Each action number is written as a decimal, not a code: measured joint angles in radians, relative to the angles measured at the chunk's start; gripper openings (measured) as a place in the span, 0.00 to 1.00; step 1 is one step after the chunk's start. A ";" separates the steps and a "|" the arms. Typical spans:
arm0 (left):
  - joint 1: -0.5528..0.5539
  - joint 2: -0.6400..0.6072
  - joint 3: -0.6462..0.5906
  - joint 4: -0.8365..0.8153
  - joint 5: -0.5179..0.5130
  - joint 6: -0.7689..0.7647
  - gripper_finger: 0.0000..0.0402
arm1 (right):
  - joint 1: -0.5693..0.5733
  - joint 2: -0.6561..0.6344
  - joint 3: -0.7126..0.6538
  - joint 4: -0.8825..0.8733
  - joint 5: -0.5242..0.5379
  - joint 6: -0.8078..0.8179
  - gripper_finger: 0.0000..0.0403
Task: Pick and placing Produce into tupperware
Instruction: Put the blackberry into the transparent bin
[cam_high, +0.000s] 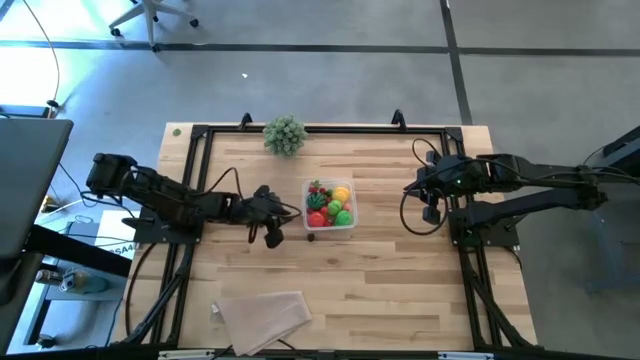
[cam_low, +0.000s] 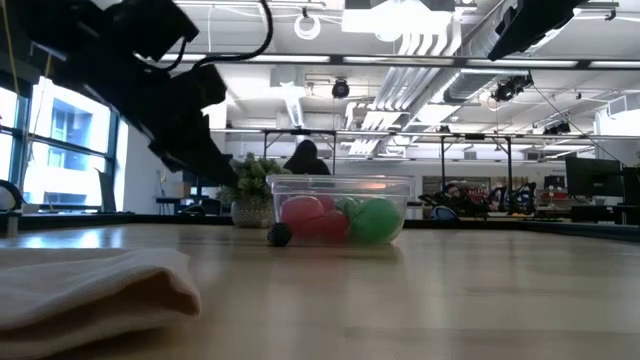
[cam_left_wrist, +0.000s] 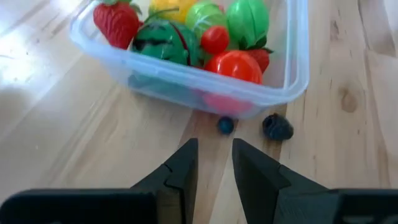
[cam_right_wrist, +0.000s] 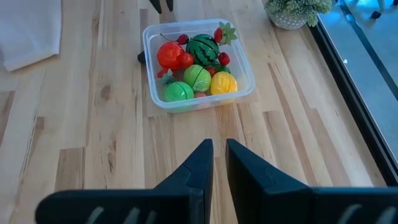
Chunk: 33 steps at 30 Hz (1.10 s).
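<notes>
The clear tupperware (cam_high: 330, 229) stands mid-table, holding produce: a strawberry (cam_left_wrist: 116, 22), a striped watermelon ball (cam_left_wrist: 163, 42), a red tomato (cam_left_wrist: 235, 65) and green and yellow pieces. Two small dark berries (cam_left_wrist: 226, 126) (cam_left_wrist: 277, 127) lie on the wood against the tupperware's outer wall (cam_left_wrist: 186, 84). My left gripper (cam_left_wrist: 214, 155) hangs just left of the tupperware (cam_high: 280, 225), slanting down toward the berries. Its fingers stand a little apart with nothing between them. My right gripper (cam_right_wrist: 219, 152) waits raised at the table's right (cam_high: 425, 200), shut and empty.
A bushy grey-green plant (cam_high: 285, 135) stands at the far edge behind the tupperware. A folded beige cloth (cam_high: 265, 315) lies at the near edge. Black frame rails (cam_high: 195, 180) run along the table's left, right and far sides. Bare wood lies between the tupperware and my right arm.
</notes>
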 joint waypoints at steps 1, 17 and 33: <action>0.000 0.007 -0.014 0.025 0.000 0.000 0.22 | 0.000 0.000 0.000 0.000 0.000 0.000 0.09; 0.003 0.256 -0.032 0.329 0.072 0.136 0.22 | 0.000 0.000 0.000 0.000 0.000 0.000 0.09; 0.063 0.362 -0.008 0.404 0.140 0.192 0.22 | 0.000 0.000 0.000 0.000 0.000 0.000 0.09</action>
